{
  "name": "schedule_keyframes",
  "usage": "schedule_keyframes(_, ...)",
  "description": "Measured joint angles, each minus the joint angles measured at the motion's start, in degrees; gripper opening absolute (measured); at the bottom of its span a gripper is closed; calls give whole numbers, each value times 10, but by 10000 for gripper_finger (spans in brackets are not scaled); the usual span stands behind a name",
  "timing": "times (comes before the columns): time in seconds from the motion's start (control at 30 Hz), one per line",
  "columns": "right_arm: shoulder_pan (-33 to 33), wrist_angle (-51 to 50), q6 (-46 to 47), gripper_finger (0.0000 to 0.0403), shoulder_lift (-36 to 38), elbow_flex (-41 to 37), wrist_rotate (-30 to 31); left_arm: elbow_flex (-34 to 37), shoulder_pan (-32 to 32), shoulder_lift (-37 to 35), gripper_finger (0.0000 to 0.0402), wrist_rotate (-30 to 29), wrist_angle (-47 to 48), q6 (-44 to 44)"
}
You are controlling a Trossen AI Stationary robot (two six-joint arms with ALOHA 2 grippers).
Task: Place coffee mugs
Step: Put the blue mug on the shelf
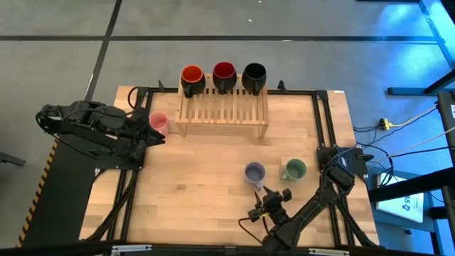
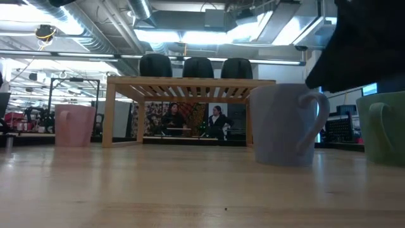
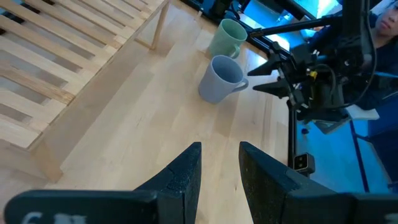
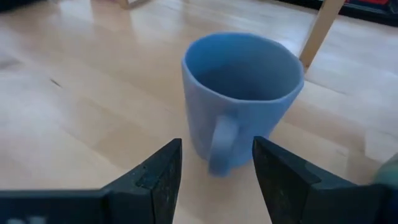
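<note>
Near you on the table, the lavender mug (image 4: 241, 96) stands upright, handle toward your right gripper (image 4: 216, 168), whose fingers are partly open and empty, lined up to take that handle.

The pale wooden surface (image 1: 199, 192) carried a slatted wooden rack (image 1: 222, 112) along its far edge, a pink mug (image 1: 158, 122) just left of it, and lavender (image 1: 254, 173) and green (image 1: 295, 169) mugs nearer me.
</note>
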State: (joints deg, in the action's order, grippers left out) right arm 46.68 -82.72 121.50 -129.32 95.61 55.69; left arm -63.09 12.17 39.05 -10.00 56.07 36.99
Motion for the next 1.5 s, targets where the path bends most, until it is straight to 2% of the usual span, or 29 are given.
schedule_keyframes(0.27, -19, 37, 2, 182, 0, -33, -4, 0, 0, 0, 102, 0, 0, 0)
schedule_keyframes(0.5, -33, 63, -13, 175, 0, -49, -38, 0, 0, 0, 102, 0, 0, 0)
schedule_keyframes(0.6, -33, 65, -14, 143, 0, -50, -33, 0, 0, 0, 102, 0, 0, 0)
schedule_keyframes(0.83, -32, 68, -30, 24, 0, -50, -36, 0, 0, 0, 102, -1, 0, 0)
schedule_keyframes(1.0, -36, 64, -35, 23, 1, -47, -37, 0, 0, 0, 102, -10, 0, 0)
schedule_keyframes(1.1, -39, 33, -35, 23, 1, -20, -43, 0, 0, 0, 102, -11, 0, 0)
schedule_keyframes(1.3, -63, -74, -34, 23, 2, 89, -23, 0, 0, 0, 102, -11, 0, 0)
schedule_keyframes(1.5, -120, -73, -102, 23, 5, 188, 0, 0, 0, 0, 102, -11, 0, -4)
